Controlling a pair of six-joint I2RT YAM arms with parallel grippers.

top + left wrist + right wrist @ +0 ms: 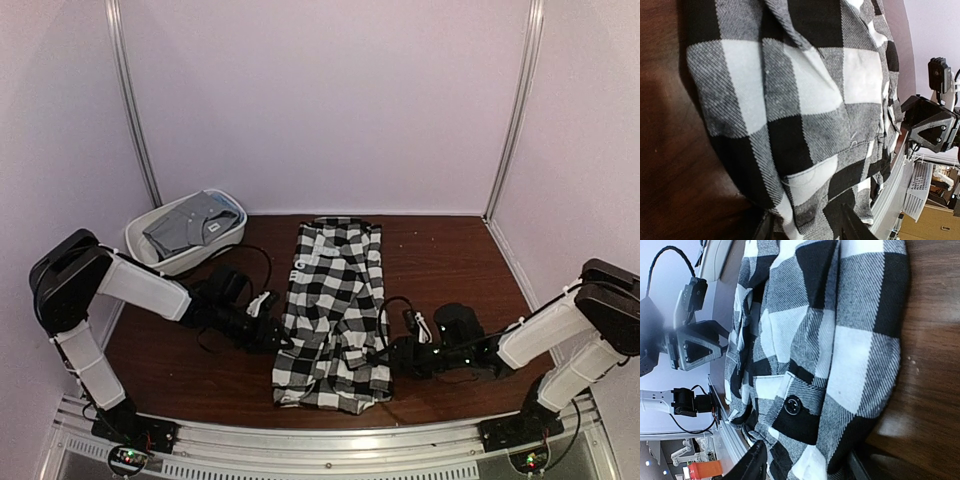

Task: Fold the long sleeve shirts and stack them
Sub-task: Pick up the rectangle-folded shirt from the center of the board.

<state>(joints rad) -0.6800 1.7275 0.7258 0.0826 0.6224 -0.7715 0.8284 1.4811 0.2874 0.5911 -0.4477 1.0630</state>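
Shows the checked shirt (335, 310) folded into a narrow strip on the mid-worktop (440, 270), with left fingers (852, 227) and right fingers (754, 465) half-spread astride its near side edges, grip indeterminable, apparently squaring the fold, and the grey shirt (190, 228) waiting far left in the tub (150, 252).

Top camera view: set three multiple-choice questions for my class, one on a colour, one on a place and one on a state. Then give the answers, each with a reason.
1. What colours is the checked shirt on the table? A red and blue; B black and white; C green and yellow.
2. Where is the grey shirt? A in the white tub; B on the checked shirt; C draped over an arm.
3. How does the checked shirt lie? A spread wide, sleeves out; B rolled into a ball; C folded into a narrow strip.
Answers: 1 B, its squares are black and white; 2 A, it sits in the tub at far left; 3 C, no sleeve sticks out sideways.
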